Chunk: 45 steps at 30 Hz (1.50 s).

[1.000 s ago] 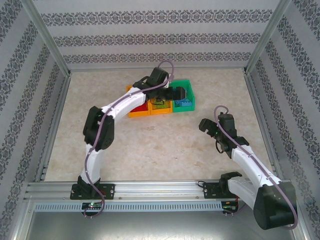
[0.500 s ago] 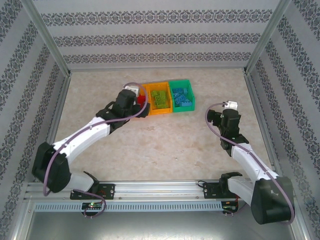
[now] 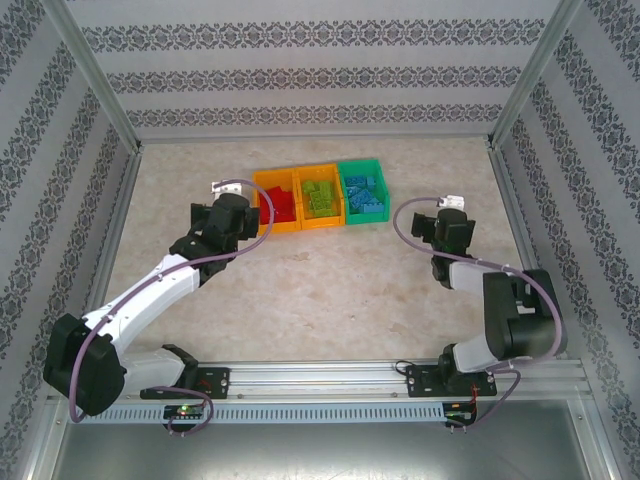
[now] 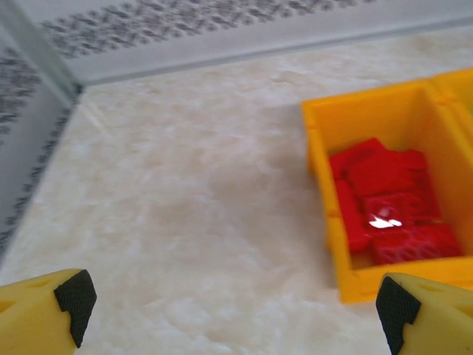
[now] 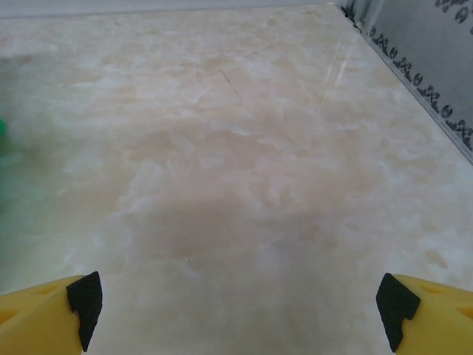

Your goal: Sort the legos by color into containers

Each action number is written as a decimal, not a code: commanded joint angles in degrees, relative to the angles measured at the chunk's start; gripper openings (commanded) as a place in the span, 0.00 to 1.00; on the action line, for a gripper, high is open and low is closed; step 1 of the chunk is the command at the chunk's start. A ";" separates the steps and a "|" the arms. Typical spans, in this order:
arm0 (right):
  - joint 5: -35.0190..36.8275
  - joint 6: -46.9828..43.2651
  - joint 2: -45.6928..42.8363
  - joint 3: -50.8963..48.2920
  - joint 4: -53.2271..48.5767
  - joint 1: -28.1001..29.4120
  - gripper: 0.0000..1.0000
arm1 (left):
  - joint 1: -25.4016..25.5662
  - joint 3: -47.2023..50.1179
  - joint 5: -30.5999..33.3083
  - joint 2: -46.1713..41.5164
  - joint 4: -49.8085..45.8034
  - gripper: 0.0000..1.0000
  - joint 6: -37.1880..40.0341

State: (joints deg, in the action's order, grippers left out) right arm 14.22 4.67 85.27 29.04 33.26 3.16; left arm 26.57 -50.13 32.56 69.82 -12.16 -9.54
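Note:
Three containers stand side by side at the back middle of the table. The left orange bin holds red legos. In the middle orange bin lie lime green legos, and the green bin holds blue legos. My left gripper hovers just left of the red bin, open and empty. The left wrist view has the orange bin with red legos at right, beyond my open left gripper. Off to the right of the bins my right gripper is open over bare table, with nothing between its jaws.
Patterned walls and metal frame posts close in the table on three sides. The right wall's metal base runs close to my right gripper. A sliver of green sits at the right wrist view's left edge.
My left arm has drawn back from above the bins, leftward and toward the near side. The right arm folded up, carrying its gripper toward the back. Both grippers stayed open.

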 commanded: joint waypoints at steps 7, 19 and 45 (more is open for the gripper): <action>-5.71 -1.91 -1.24 -5.08 12.03 -0.95 0.98 | -5.31 12.71 0.41 -2.97 21.31 0.99 12.35; -8.44 -2.82 0.71 -7.08 17.41 -1.31 0.98 | -16.17 22.32 -16.88 9.81 46.20 0.99 15.41; -8.69 -2.82 0.96 -7.15 18.07 -1.39 0.98 | -26.64 23.41 -33.51 18.04 53.20 0.99 9.19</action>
State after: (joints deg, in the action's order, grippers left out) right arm 6.55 2.57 86.78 21.37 49.60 2.00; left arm 0.27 -25.91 0.01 87.77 39.40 0.82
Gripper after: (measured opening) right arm 0.982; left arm 0.994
